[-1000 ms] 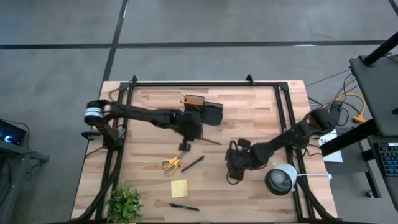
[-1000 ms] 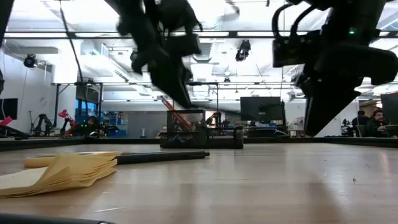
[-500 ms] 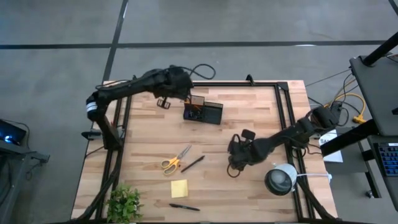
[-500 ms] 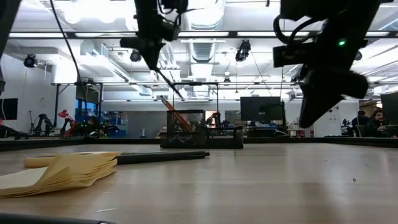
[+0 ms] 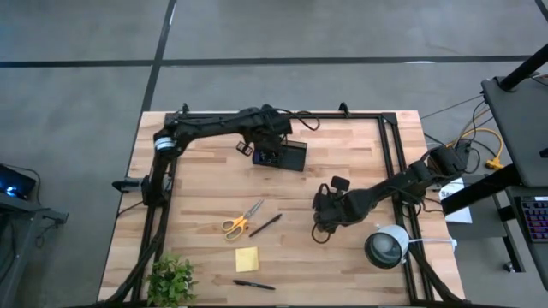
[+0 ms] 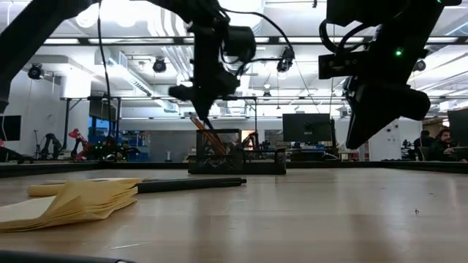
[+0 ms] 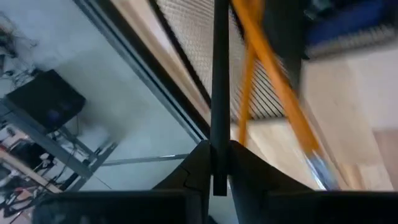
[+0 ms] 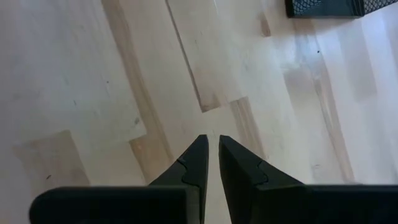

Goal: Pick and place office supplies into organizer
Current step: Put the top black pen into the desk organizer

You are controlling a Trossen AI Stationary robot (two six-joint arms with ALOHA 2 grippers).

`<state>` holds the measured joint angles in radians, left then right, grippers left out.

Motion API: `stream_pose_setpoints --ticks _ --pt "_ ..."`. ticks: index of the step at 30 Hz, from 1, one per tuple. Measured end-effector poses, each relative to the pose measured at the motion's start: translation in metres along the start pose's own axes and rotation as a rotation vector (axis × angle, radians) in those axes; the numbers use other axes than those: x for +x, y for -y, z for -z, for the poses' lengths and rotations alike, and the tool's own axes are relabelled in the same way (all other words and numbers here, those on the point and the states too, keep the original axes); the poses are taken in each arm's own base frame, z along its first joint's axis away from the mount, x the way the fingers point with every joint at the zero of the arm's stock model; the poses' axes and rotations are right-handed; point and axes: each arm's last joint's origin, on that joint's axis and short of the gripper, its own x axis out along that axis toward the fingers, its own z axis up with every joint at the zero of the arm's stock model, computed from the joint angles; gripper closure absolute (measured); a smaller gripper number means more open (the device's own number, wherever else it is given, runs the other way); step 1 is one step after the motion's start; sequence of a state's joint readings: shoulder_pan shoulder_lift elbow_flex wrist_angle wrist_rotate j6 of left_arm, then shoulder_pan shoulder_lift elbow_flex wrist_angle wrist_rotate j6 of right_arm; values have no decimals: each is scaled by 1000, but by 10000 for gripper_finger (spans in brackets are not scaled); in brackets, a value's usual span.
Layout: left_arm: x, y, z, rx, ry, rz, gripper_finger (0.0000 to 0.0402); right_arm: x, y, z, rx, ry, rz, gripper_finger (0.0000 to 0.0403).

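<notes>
Two pincers: the left pincer grips a thin black pen above the organizer; the right pincer hovers nearly closed, empty, over the surface.

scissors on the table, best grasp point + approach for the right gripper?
Probably the blades near the pivot, from straight above. The scissors lie flat with nothing over them; the slim blades pointing toward the organizer suit a narrow gripper better than the yellow handle loops. Jaws across the blades.
</notes>
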<state>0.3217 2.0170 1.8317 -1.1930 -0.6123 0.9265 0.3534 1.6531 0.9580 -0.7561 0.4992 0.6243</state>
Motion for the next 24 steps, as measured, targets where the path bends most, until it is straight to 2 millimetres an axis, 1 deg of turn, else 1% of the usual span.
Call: stream_pose_setpoints --ticks 2,5,8,11,14,15,17,18,19,21,22,24 --pt "0 1 -8 -16 15 -20 359 1 0 1 -1 -1 1 374" --pt "-5 5 -15 -76 39 -35 325 3 1 3 -25 -9 7 374" --pt "-14 9 -13 -140 38 -22 290 4 1 4 -85 -8 6 374" --pt "-36 14 -2 -244 53 -20 254 6 2 -1 -178 14 -7 374" --pt "-64 22 14 -436 100 9 221 11 5 -14 -280 72 -72 374" --pt "-74 26 20 -520 142 67 212 14 7 -21 -307 95 -130 374" --pt "-93 36 31 -694 304 249 203 20 13 -36 -323 144 -283 374" --pt "-102 44 34 -755 382 328 202 23 18 -43 -315 170 -350 374" --pt "-111 53 34 -787 453 368 205 27 23 -50 -296 194 -392 374" --pt "-122 80 31 -800 554 391 219 32 35 -61 -273 224 -428 374" --pt "-124 96 28 -790 579 408 231 33 40 -66 -274 233 -430 374" --pt "-118 130 18 -767 608 450 261 31 47 -77 -296 269 -438 374"
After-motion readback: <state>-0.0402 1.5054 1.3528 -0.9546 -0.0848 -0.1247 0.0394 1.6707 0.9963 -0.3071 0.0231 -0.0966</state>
